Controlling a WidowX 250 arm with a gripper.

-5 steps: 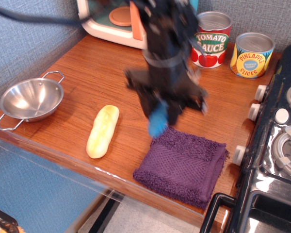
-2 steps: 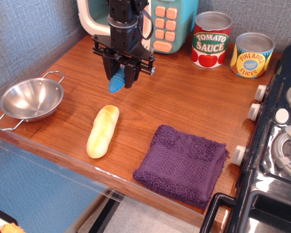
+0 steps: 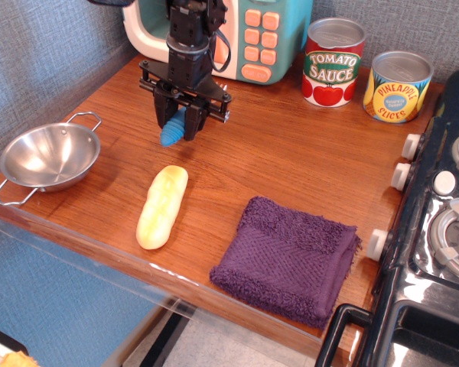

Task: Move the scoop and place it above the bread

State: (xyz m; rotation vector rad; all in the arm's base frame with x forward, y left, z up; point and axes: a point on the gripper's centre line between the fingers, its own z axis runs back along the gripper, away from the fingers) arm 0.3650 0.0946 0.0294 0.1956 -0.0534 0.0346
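The pale yellow bread (image 3: 162,206) lies on the wooden table near the front edge, pointing away from me. My black gripper (image 3: 179,127) hangs just behind the bread's far end, close to the table. It is shut on the scoop (image 3: 171,131), whose blue ribbed handle sticks down and left between the fingers. The scoop's silver pronged head peeks out behind the gripper, on the right. The handle tip is close to the tabletop; I cannot tell whether it touches.
A steel bowl (image 3: 49,157) sits at the left edge. A purple towel (image 3: 288,258) lies front right. A toy microwave (image 3: 245,34), a tomato sauce can (image 3: 333,61) and a pineapple can (image 3: 398,86) stand at the back. A stove (image 3: 444,222) borders the right.
My gripper carried the scoop from over the towel's far-left corner to behind the bread, then shifted slightly left and lower in the last half second.
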